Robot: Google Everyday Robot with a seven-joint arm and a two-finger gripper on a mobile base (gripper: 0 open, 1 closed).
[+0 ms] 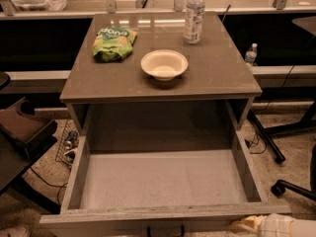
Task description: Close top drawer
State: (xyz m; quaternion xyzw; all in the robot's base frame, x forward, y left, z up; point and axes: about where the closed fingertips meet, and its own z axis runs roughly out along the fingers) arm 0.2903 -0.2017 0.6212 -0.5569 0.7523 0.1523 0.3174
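Observation:
The top drawer stands pulled far out of the grey-brown cabinet, towards the camera. Its pale grey inner floor is bare. Its front panel runs along the bottom edge of the view, with the small dark bar handle just showing at the centre. My gripper shows as a pale, cream-coloured shape at the bottom right. It lies just outside the right end of the drawer front, near its corner. The two lower drawers are hidden below the open one.
On the cabinet top are a green snack bag, a white bowl and a clear water bottle. A small bottle stands on a ledge to the right. Chair legs and castors are on the floor at right, dark furniture at left.

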